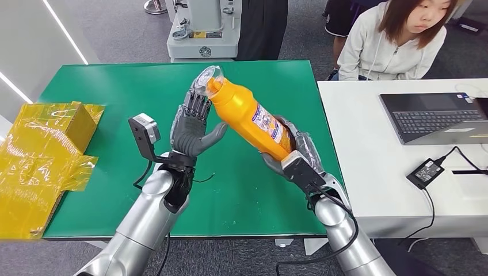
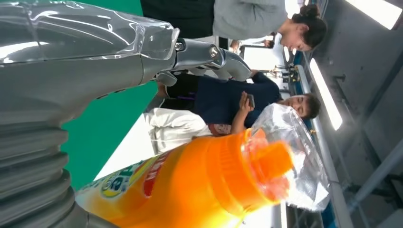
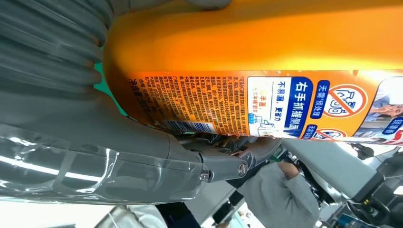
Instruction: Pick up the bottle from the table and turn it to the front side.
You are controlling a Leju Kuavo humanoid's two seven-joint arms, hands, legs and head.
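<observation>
An orange bottle [image 1: 247, 112] with a printed label hangs tilted above the green table [image 1: 115, 92], its clear-wrapped cap [image 1: 208, 80] pointing up and to the left. My right hand [image 1: 293, 155] grips its lower end; in the right wrist view the label [image 3: 285, 104] faces the camera beside the hand [image 3: 62, 123]. My left hand [image 1: 193, 129] stands upright and open just left of the bottle, fingers [image 1: 195, 103] reaching up beside the neck, thumb towards the body. In the left wrist view the bottle [image 2: 190, 185] lies close to that hand [image 2: 71, 71], which is not closed around it.
A yellow film-wrapped box [image 1: 40, 155] sits at the table's left edge. To the right stands a white table [image 1: 368, 190] with a laptop [image 1: 437, 118] and a power adapter [image 1: 424, 172]. A person [image 1: 397, 40] sits behind it. A grey machine [image 1: 201, 29] stands beyond the far edge.
</observation>
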